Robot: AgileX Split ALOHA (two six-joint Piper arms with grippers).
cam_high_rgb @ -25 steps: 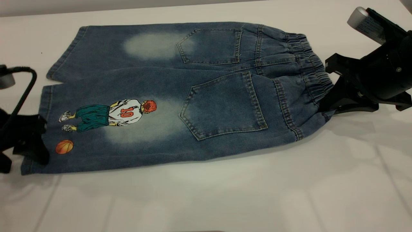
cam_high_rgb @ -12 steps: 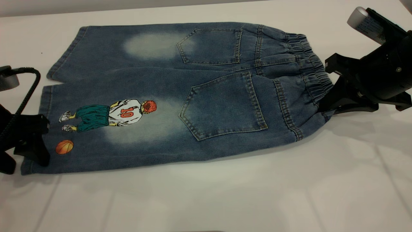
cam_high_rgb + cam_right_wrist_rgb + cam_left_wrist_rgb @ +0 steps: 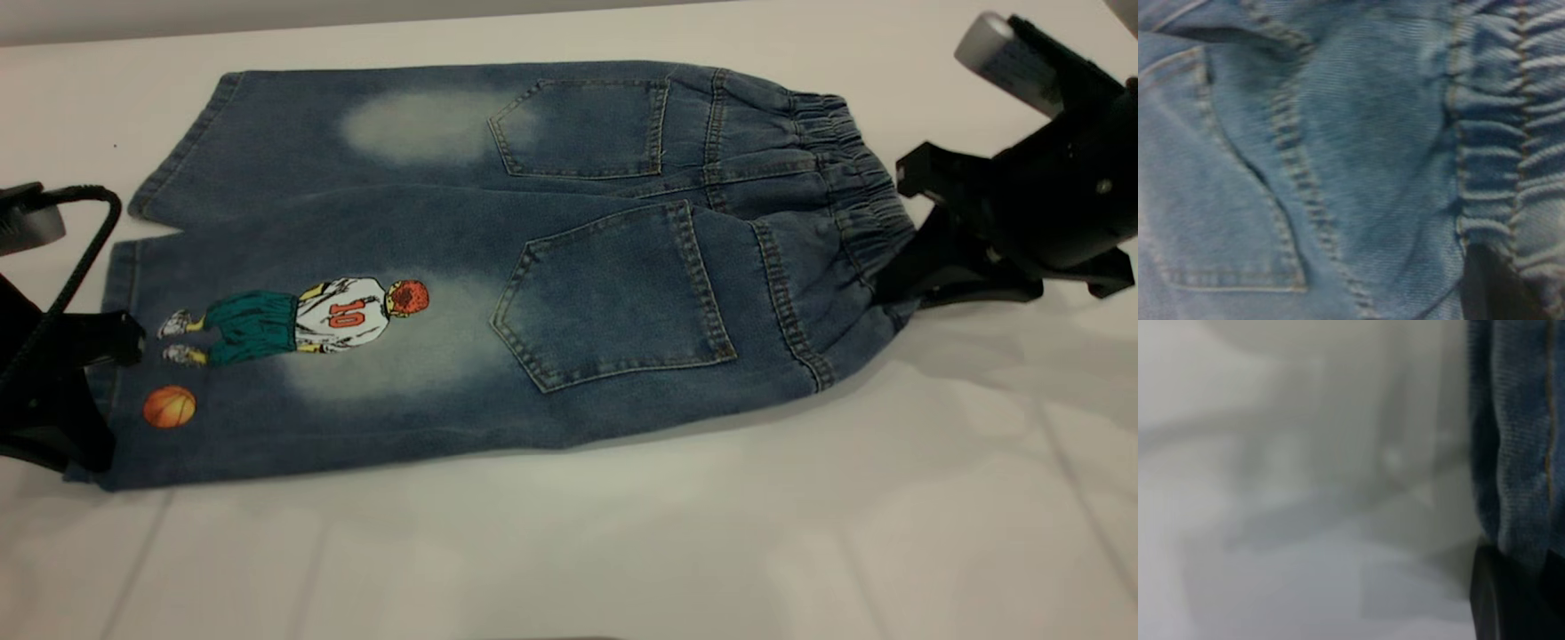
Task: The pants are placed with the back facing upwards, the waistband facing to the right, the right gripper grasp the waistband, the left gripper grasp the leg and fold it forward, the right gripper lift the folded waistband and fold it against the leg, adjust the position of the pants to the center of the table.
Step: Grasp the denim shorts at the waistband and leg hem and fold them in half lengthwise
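Note:
The blue denim pants (image 3: 533, 222) lie flat on the white table (image 3: 622, 533), back pockets up, with the elastic waistband (image 3: 853, 169) to the right. The right gripper (image 3: 898, 284) is shut on the waistband's near corner. In the right wrist view its dark finger (image 3: 1491, 287) sits under the gathered waistband (image 3: 1511, 133). The leg (image 3: 311, 391) with the number 10 player and orange ball points left. The left gripper (image 3: 93, 400) is shut on that leg's hem. In the left wrist view the hem (image 3: 1525, 453) runs into a dark finger (image 3: 1498, 607).
The plain leg (image 3: 356, 124) with a faded patch lies farther back, flat on the table. Bare tabletop stretches along the near side and behind the pants. The left arm's black cable (image 3: 76, 249) arches beside the hem.
The left gripper has closed on the hem's near corner, and the printed leg's cloth has shifted slightly. The right gripper has stayed shut at the waistband.

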